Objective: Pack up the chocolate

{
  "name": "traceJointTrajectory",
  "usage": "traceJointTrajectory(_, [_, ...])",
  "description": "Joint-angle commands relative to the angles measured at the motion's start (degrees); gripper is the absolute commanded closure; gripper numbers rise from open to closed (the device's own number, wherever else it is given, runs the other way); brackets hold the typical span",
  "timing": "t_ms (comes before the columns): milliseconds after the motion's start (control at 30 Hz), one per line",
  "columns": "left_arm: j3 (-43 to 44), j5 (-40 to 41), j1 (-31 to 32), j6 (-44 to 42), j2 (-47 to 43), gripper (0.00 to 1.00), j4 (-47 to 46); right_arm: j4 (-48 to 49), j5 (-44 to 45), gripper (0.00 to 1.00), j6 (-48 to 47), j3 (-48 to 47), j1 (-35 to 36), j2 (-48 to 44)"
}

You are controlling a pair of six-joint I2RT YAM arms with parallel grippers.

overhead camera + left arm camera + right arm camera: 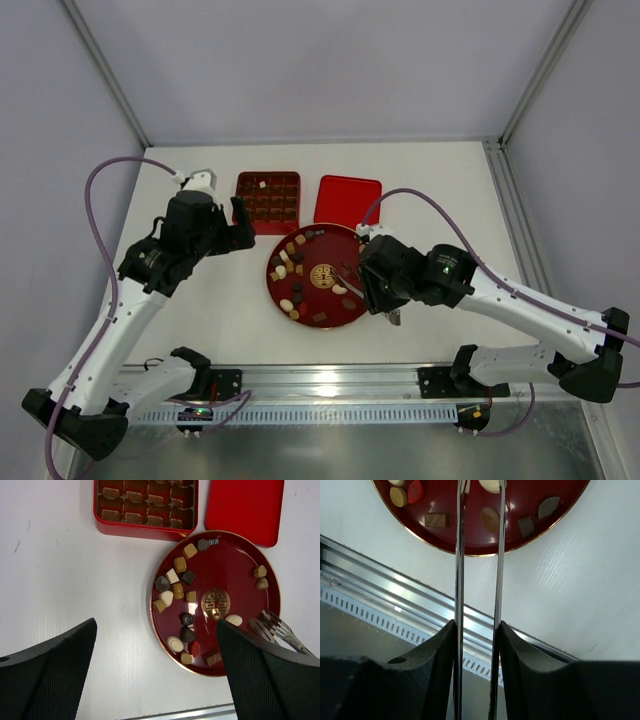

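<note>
R gripper nearest, by the table's front rail, clamped on tongs. Tong arms run fwd over near rim of red plate, slightly spread. Forked tips apart, nothing pinched btwn them. Chocolate sits on the plate: tan oval under the gap btwn the arms, cream oval just beside the tips, two tan pcs just past them, most others bunched on plate's left half. L gripper wide open, above table left of plate. Beyond: red box, lid alongside.
</note>
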State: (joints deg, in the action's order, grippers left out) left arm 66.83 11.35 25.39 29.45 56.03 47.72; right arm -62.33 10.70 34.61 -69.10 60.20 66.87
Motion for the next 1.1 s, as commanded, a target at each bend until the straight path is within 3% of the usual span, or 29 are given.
traceJointTrajectory(0, [-0.21,-0.37,0.01,0.25,0.04,0.0,-2.64,-4.46,-1.29,0.6,2.3,0.28,0.88,-1.13])
traceJointTrajectory(267, [-0.56,-0.19,0.01,0.17,-0.31,0.0,-2.29,-5.26,-4.9,0.6,1.6,3.01,1.41,-1.31])
traceJointTrajectory(1067, [-1.61,-0.37,-0.07,-0.01,-0.31,0.0,-3.08,-1.75,-4.81,0.59,-0.33,5.21,1.93,3.79])
